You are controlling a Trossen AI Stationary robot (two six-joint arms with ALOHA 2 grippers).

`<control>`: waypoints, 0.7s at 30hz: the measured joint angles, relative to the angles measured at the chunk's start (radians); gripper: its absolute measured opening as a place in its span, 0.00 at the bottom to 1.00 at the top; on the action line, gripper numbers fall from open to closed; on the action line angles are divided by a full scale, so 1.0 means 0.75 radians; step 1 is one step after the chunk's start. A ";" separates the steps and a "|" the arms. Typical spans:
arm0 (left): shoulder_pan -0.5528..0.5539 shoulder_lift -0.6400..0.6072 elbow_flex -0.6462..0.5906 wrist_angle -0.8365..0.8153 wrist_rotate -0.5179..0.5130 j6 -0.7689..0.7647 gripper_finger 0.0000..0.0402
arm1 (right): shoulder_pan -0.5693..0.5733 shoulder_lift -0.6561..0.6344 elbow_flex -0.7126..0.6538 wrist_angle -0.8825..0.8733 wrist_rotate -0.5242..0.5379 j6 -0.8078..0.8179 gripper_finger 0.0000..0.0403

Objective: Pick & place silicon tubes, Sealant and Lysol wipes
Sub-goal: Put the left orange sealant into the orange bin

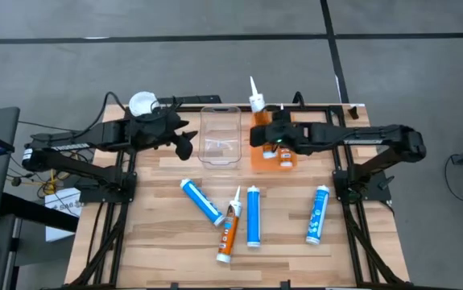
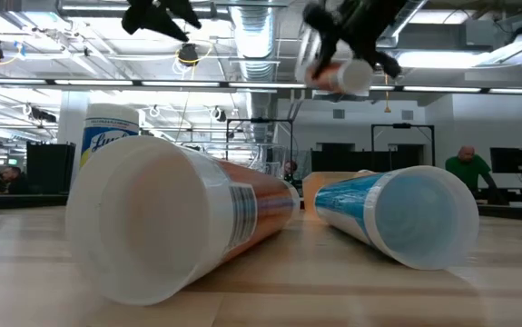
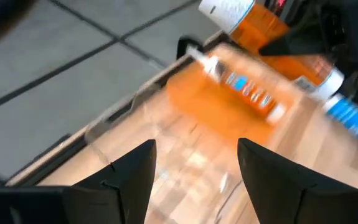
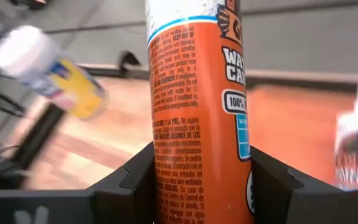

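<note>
In the low view, an orange tube (image 2: 165,222) lying in the foreground hides most of the Lysol wipes (image 2: 111,123) canister. In the right wrist view, the held orange sealant tube (image 4: 197,106) is cut off above and below, and the wipes canister is a blurred streak.
</note>
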 joint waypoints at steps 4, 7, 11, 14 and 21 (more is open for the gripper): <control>0.000 0.005 0.000 -0.025 -0.011 -0.015 0.54 | -0.028 0.094 0.000 -0.071 0.019 0.127 0.43; 0.000 0.006 0.000 -0.038 -0.011 -0.020 0.54 | -0.052 0.157 0.000 -0.140 0.026 0.186 0.43; 0.000 0.006 0.000 -0.076 -0.011 -0.020 0.54 | -0.079 0.237 0.001 -0.270 0.025 0.276 0.43; 0.000 0.006 0.000 -0.093 -0.011 -0.020 0.54 | -0.088 0.297 0.000 -0.304 0.053 0.315 0.43; 0.000 0.007 0.000 -0.105 -0.011 -0.019 0.54 | -0.106 0.425 0.001 -0.302 0.062 0.350 0.43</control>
